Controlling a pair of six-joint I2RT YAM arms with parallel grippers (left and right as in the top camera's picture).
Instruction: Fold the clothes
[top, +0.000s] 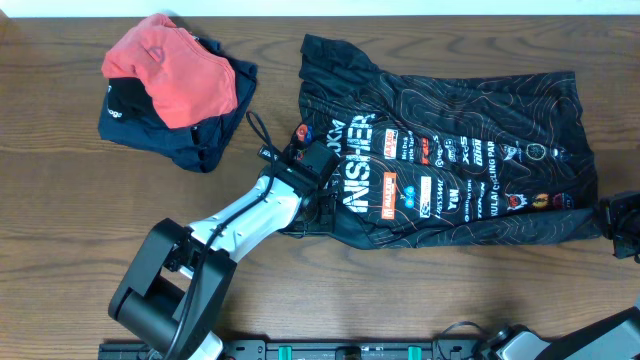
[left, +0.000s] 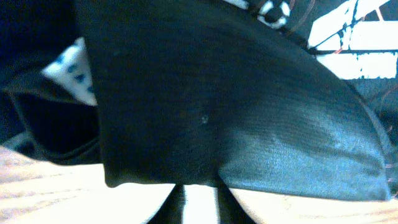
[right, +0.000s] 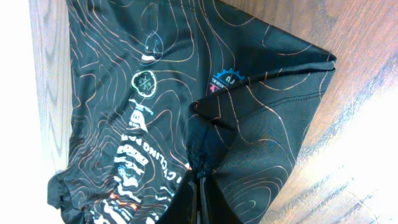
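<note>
The brown wooden worktop (top: 400, 290) is carrying one black sports jersey with orange contour lines (top: 470, 120), spread centre-right. The left claw (top: 318, 160) is resting on its left edge, grip impossible to tell; the right claw (right: 200, 183) is pinching its right edge. Farther, one coral-red garment (top: 175, 70) is lying on one navy garment (top: 195, 140).

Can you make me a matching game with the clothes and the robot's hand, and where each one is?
1. black jersey
2. coral-red garment
3. navy garment
4. left gripper

A. lying on top of another garment
B. spread out over the table's right half
C. at the jersey's left edge
D. underneath the red one

Pairs: 1-B, 2-A, 3-D, 4-C
</note>
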